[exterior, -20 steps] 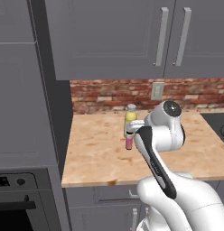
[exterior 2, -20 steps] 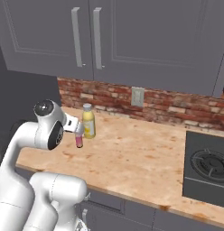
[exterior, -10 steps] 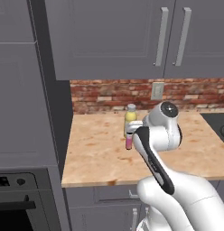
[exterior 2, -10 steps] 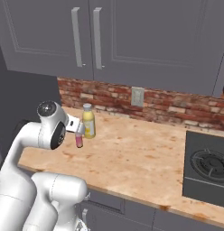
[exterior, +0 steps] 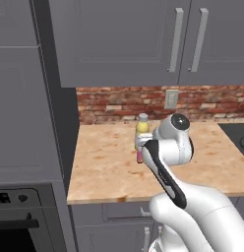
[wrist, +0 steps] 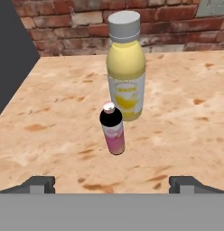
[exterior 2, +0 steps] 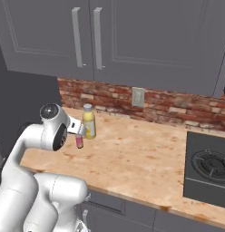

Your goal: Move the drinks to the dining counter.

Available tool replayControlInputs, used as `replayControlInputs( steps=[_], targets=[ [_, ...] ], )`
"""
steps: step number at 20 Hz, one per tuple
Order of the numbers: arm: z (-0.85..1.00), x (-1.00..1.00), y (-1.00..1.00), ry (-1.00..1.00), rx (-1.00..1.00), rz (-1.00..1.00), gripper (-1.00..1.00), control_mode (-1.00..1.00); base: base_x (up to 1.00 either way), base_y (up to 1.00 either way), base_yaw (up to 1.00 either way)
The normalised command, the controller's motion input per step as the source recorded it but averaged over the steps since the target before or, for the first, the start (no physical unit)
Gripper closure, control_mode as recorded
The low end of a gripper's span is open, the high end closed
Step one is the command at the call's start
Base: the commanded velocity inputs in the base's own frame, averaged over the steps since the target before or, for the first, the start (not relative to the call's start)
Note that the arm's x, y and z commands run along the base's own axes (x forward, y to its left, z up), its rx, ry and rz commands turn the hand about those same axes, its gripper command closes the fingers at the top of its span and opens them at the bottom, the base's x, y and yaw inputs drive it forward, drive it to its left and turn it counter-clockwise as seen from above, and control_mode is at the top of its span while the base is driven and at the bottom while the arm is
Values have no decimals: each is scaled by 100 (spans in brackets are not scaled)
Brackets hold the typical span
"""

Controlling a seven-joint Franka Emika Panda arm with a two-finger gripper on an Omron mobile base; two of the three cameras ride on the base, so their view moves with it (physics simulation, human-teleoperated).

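Nearest, two-finger gripper [wrist: 112, 184] with dark tips spread wide, holding nothing; just beyond, small pink bottle with light cap [wrist: 112, 128] upright on light wood counter with brick backsplash [wrist: 50, 117]; close behind it, yellow bottle with pale cap [wrist: 126, 67], also upright

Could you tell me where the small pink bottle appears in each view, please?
Left base view: pink bottle at centre, partly hidden behind the arm.
Right base view: left of centre, beside the arm's wrist.
Hand view: centre, standing on the wood counter.
Shared landmark: the yellow bottle just behind it.
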Motion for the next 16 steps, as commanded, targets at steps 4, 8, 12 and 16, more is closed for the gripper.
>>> replayControlInputs(
  steps=[4,8,12,16],
  targets=[
    [-19,19,5,0,0,0,-100,-100,0,0,0],
    [-10,23,4,0,0,0,-100,-100,0,0,0],
    [-1,29,5,0,0,0,-100,-100,0,0,0],
    [0,28,0,0,0,0,-100,-100,0,0,0]
  ],
)
